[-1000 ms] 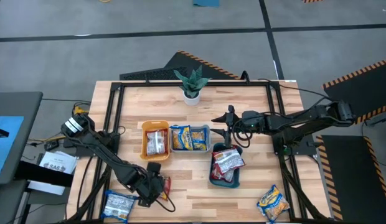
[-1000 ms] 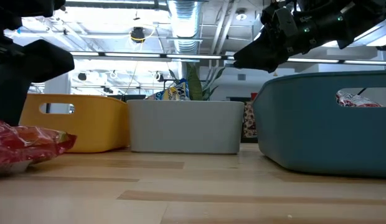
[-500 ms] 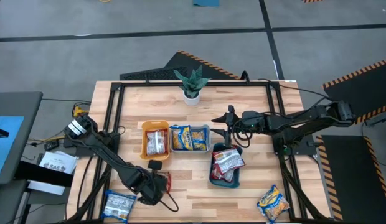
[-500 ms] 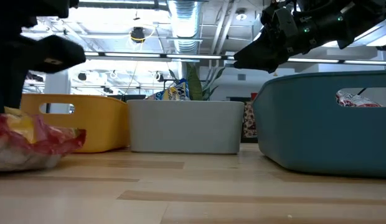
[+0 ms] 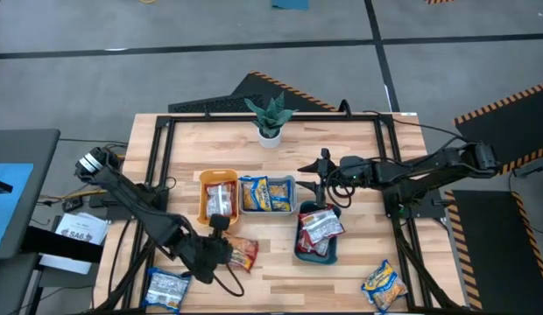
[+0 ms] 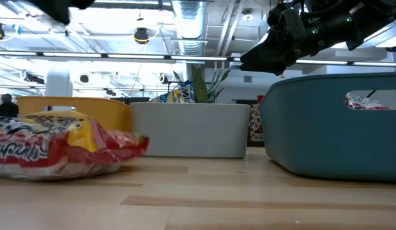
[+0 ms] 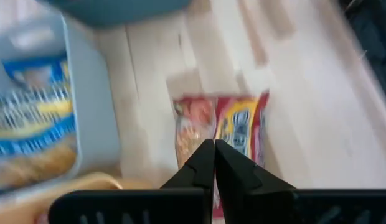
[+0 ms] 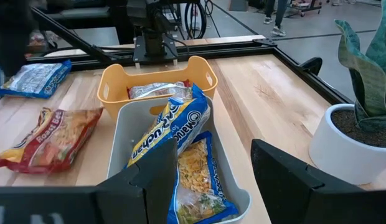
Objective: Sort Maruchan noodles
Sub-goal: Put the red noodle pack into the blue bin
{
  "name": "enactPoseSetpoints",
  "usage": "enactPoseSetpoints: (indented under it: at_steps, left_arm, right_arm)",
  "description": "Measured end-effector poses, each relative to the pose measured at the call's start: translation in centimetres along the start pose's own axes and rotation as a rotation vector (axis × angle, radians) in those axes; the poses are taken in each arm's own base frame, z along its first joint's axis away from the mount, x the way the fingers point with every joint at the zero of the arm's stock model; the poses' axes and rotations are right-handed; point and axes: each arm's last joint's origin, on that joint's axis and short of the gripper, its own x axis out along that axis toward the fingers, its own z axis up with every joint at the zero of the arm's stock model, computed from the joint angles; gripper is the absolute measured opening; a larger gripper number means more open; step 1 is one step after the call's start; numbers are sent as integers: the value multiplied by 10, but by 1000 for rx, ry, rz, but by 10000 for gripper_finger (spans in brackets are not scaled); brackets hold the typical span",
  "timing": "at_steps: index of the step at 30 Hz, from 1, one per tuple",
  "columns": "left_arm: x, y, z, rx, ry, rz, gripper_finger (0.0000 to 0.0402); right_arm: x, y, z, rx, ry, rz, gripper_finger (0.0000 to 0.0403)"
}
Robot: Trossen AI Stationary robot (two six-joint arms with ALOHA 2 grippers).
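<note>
Packet point(image 5: 240, 253) of red noodles lay near the table's front edge, just beside our left gripper point(image 5: 212, 251), whose fingers were pressed together, empty.

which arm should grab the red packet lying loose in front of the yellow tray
Left. The left gripper sits right beside the red packet; the right gripper waits beyond the trays.

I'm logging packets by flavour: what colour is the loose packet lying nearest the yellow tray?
Mostly orange-red with a yellow patch; the low view shows it best.
</note>
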Motion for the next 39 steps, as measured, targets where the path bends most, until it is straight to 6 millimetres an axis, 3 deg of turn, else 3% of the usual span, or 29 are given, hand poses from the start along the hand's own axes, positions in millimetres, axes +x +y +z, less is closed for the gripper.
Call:
enactPoseSetpoints:
  at_steps: [6, 12, 17, 22, 29, 33, 39]
  left_arm:
    - [0, 14, 2, -4, -20, 5, 0]
    - [27, 14, -27, -116, 35, -43, 12]
    - [42, 7, -45, -270, 10, -122, 68]
    - [48, 3, -57, -366, 6, -126, 150]
    - [55, 4, -62, -308, -12, -92, 255]
    - [62, 6, -62, -264, -9, -76, 284]
    - [89, 5, -69, -183, 62, -57, 288]
  right_arm:
    - [0, 0, 0, 0, 0, 0, 226]
    - [0, 0, -1, -2, 11, -1, 226]
    - [0, 0, -1, -2, 14, -1, 226]
    - [0, 0, -1, -2, 14, -1, 226]
    - [0, 0, -1, -1, 14, -1, 226]
    - [0, 0, -1, -1, 14, -1, 226]
    - [0, 0, -3, 4, 28, -1, 226]
